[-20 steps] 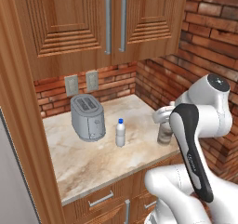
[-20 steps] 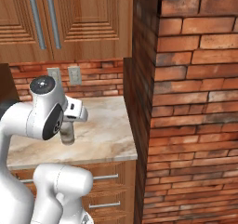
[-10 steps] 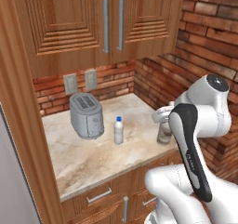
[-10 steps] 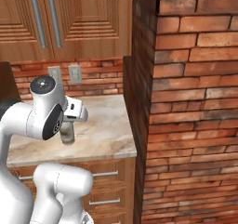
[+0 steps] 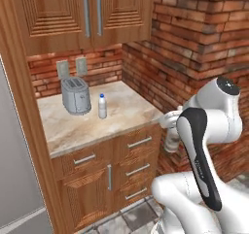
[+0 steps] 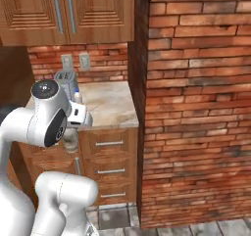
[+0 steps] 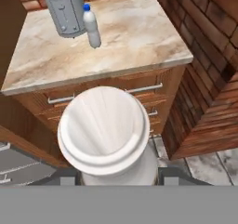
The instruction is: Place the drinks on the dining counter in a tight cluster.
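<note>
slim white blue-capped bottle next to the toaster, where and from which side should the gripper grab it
Probably the slim white blue-capped bottle is best gripped around its straight mid-body, below the cap. It stands upright on the marbled counter with the steel toaster close on its left, so come from the front-right, where the counter looks open.
</note>
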